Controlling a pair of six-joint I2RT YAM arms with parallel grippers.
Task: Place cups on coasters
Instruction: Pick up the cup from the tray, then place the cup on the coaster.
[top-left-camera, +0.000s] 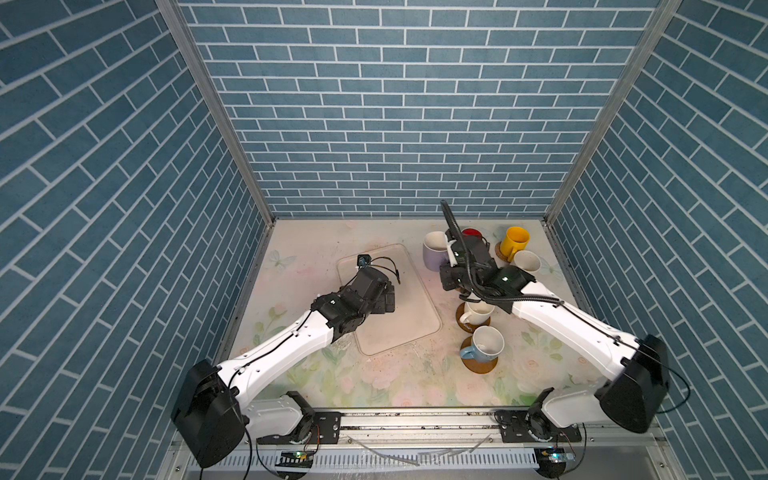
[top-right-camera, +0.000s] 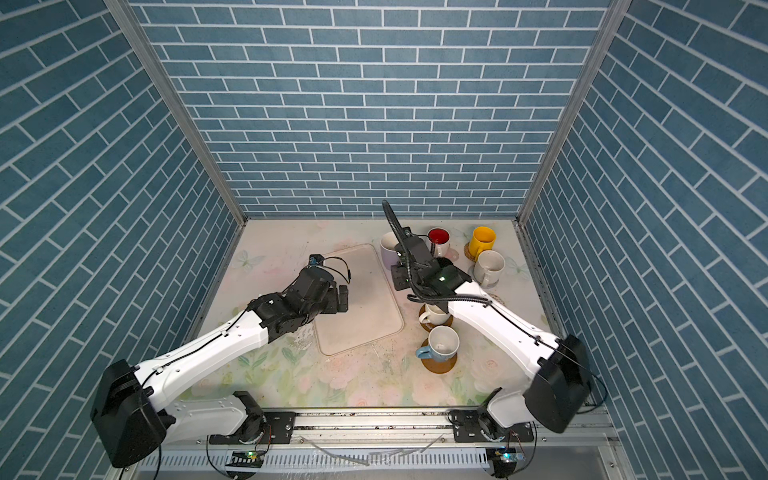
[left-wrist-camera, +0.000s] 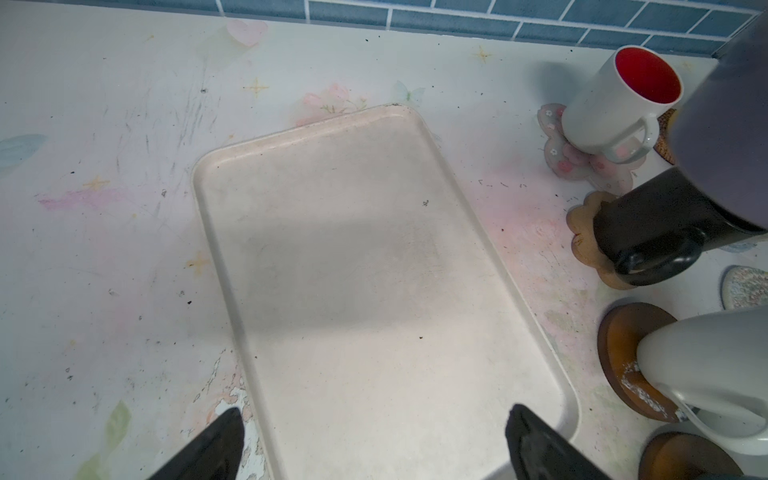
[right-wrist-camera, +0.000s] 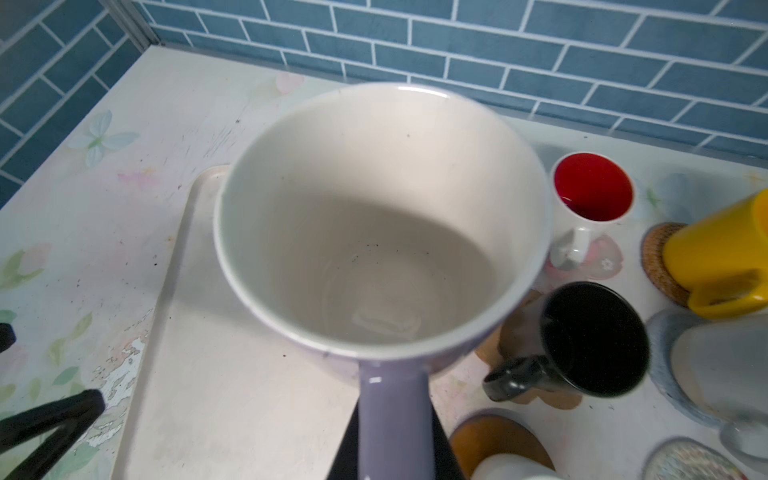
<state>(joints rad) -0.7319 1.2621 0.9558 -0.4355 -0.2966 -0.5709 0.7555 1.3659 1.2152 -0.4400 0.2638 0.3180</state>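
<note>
Handle of the lavender mug (right-wrist-camera: 374, 232) sits nearest the lens, pinched between the right gripper (right-wrist-camera: 392, 457) jaws. The grip is on the handle only, so the whole body hangs out past the fingers. Mug looks off the table, at 1 o'clock from the centre of the cream tray (top-left-camera: 415, 328) in a top view. Other side: left gripper (left-wrist-camera: 374, 419) jaws spread, nothing between them, over the tray.

Only free coaster I can find is the whitish spiral coaster (right-wrist-camera: 690, 461), roughly 4 o'clock from the carried mug and mostly hidden under the right forearm in both top views.

Risks, my read:
- black mug (right-wrist-camera: 594, 336) on the paw-print coaster (right-wrist-camera: 519, 328) stands just beside the carried mug, on the line to that coaster. Low transit could clip its rim and tip or drag it.
- Slot is tight: cream mug (top-left-camera: 527, 262) on the blue woven coaster (right-wrist-camera: 660, 365) at roughly its 12 o'clock, second cream mug (top-left-camera: 478, 312) on a brown disc (top-left-camera: 461, 318) near 8 o'clock. Wide lavender body or the forearm could shove either.
- Handle pinch resists twist poorly, so the mug may swing and land tilted or off-centre.
</note>
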